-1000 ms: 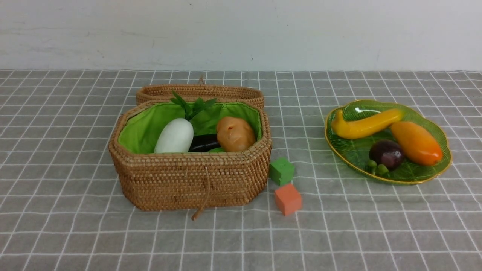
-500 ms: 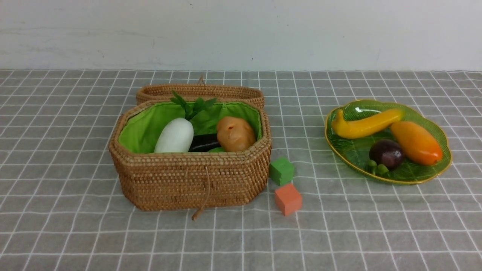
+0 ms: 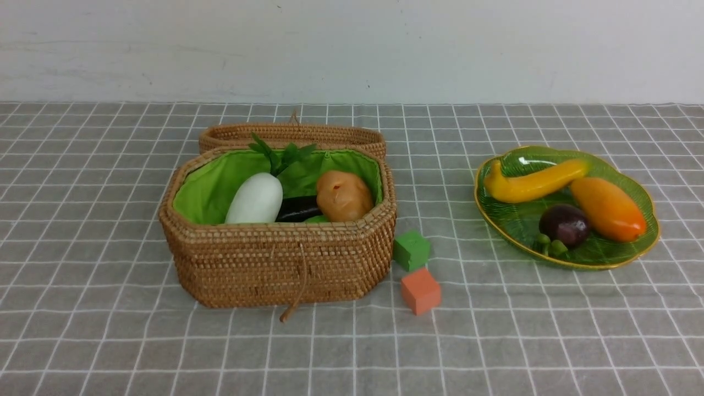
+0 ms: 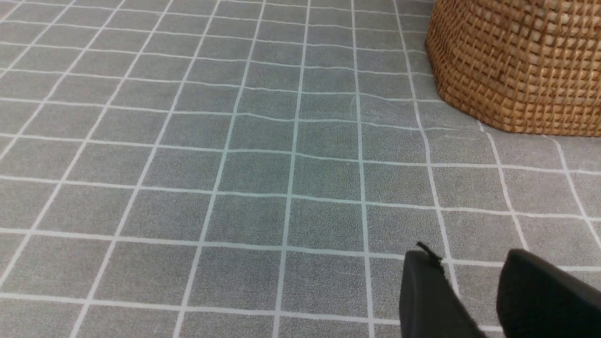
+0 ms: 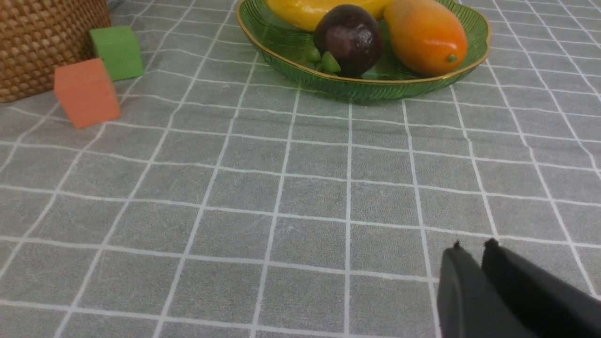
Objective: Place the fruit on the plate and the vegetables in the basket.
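The woven basket (image 3: 275, 264) with green lining holds the white radish (image 3: 256, 199), the dark eggplant (image 3: 300, 208), the potato (image 3: 344, 196) and a sliver of green gourd (image 3: 316, 219). On the green glass plate (image 3: 517, 242) lie the banana (image 3: 533, 184), the mango (image 3: 608, 209) and the mangosteen (image 3: 564, 224). Neither arm shows in the front view. My left gripper (image 4: 469, 256) hovers open over bare cloth, short of the basket (image 4: 516, 65). My right gripper (image 5: 473, 245) is shut with nothing in it, well back from the plate (image 5: 375, 87).
A green cube (image 3: 411, 250) and an orange cube (image 3: 421, 290) stand on the checked cloth between basket and plate, close to the basket's right corner. The basket's lid (image 3: 291, 135) lies open behind it. A pale wall closes off the far side.
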Available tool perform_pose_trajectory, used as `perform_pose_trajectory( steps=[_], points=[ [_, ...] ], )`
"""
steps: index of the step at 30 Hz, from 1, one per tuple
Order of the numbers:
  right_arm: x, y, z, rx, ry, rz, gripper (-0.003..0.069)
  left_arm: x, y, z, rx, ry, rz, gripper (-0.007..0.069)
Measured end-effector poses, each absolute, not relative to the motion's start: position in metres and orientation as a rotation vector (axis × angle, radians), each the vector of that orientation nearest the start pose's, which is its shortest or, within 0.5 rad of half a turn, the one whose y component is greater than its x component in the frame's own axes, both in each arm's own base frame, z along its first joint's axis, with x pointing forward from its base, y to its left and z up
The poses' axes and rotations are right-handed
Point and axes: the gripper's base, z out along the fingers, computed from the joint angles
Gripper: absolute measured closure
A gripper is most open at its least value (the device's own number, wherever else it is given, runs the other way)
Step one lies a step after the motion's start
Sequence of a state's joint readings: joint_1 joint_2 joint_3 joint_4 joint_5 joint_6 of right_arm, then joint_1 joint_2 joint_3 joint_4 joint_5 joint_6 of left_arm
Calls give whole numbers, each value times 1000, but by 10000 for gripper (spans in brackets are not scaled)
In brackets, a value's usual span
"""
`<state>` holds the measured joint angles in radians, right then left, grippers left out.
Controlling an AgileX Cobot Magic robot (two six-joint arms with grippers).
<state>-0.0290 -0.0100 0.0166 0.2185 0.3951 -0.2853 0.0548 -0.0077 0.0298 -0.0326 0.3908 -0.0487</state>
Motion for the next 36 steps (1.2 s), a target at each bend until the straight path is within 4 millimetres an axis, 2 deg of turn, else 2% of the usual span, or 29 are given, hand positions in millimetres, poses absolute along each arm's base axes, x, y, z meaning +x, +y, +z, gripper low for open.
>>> perform_pose_trajectory(
  steps=[36],
  points=[
    [52, 6, 173, -108, 1873, 1, 536, 52, 2, 169, -118, 1893, -28, 386]
  ],
)
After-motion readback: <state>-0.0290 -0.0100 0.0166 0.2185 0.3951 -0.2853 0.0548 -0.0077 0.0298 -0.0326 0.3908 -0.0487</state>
